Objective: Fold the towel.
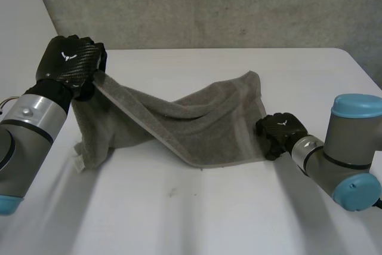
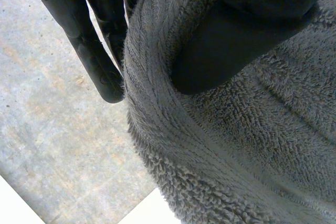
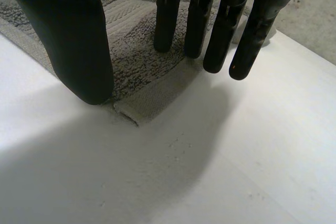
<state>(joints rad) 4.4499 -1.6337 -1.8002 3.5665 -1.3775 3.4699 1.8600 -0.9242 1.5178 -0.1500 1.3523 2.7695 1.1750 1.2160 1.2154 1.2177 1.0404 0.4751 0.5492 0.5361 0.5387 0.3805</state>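
A grey towel lies crumpled across the middle of the white table. Its far left corner is lifted off the surface by my left hand, and a taut edge runs from there down to the near side. In the left wrist view the thumb presses the towel against the fingers. My right hand rests at the towel's near right corner. In the right wrist view its fingers are straight and spread from the thumb, over the flat corner of the towel.
A grey floor shows beyond the table's far edge. The table's right edge runs past my right arm. Bare white tabletop stretches along the near side in front of the towel.
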